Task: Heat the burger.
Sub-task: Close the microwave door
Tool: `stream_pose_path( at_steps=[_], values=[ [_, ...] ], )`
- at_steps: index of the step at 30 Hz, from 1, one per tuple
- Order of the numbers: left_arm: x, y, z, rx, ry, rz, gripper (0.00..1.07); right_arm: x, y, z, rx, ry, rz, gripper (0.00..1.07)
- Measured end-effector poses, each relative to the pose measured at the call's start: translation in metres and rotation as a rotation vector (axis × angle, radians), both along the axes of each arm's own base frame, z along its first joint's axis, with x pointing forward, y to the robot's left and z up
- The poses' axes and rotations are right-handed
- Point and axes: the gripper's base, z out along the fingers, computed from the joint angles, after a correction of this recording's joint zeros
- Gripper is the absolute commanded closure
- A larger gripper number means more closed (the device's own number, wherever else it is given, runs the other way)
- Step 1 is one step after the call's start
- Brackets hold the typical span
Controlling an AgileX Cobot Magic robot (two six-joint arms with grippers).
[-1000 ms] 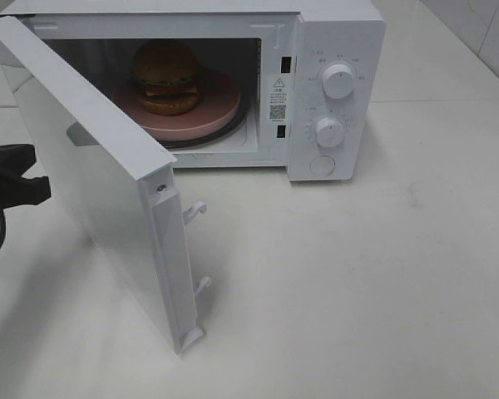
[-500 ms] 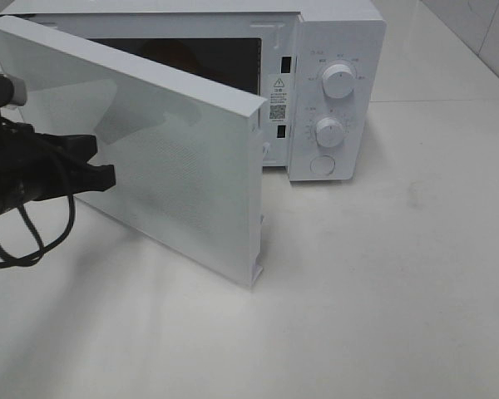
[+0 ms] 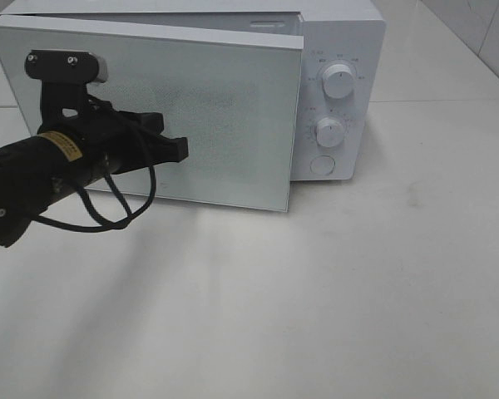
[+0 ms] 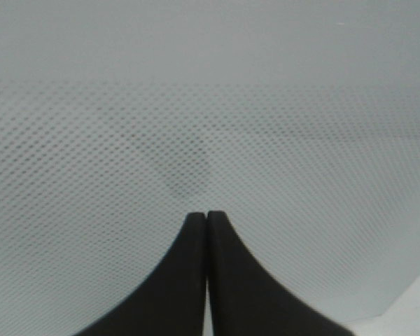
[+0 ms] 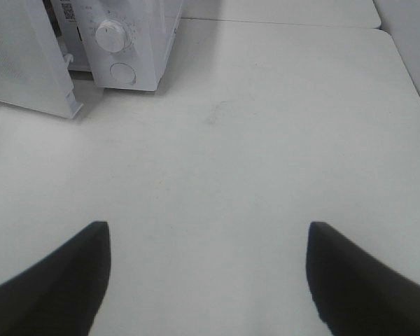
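Observation:
The burger is hidden behind the white microwave door (image 3: 224,108), which stands almost shut, its free edge a little off the microwave body (image 3: 341,33). My left gripper (image 3: 183,150) is shut with nothing in it, and its tip rests against the outer face of the door. In the left wrist view the two black fingertips (image 4: 196,231) meet against the dotted door panel (image 4: 196,105). My right gripper (image 5: 208,225) is open and empty above bare table, well to the right of the microwave (image 5: 136,42); it does not show in the exterior high view.
Two round dials (image 3: 338,81) (image 3: 328,131) and a round button (image 3: 322,165) sit on the microwave's right panel. The white table (image 3: 358,291) stretches in front and to the right. A black cable (image 3: 108,216) loops under the left arm.
The door has swung from wide open to nearly shut, hiding the burger and pink plate. The left arm has moved right and forward with the door, pushing it. The right gripper looks unchanged.

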Motion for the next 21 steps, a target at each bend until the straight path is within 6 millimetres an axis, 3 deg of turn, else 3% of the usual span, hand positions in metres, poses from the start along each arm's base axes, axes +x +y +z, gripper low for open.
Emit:
stream_pose_path(
  at_steps=[9,21],
  values=[
    [0.025,-0.03,0.003,-0.022,-0.025,0.009,1.07,0.0,0.0,0.0,0.0,0.0,0.0,0.32],
    [0.035,-0.05,-0.001,0.009,0.012,-0.042,1.07,0.0,0.0,0.0,0.0,0.0,0.0,0.32]
  ],
)
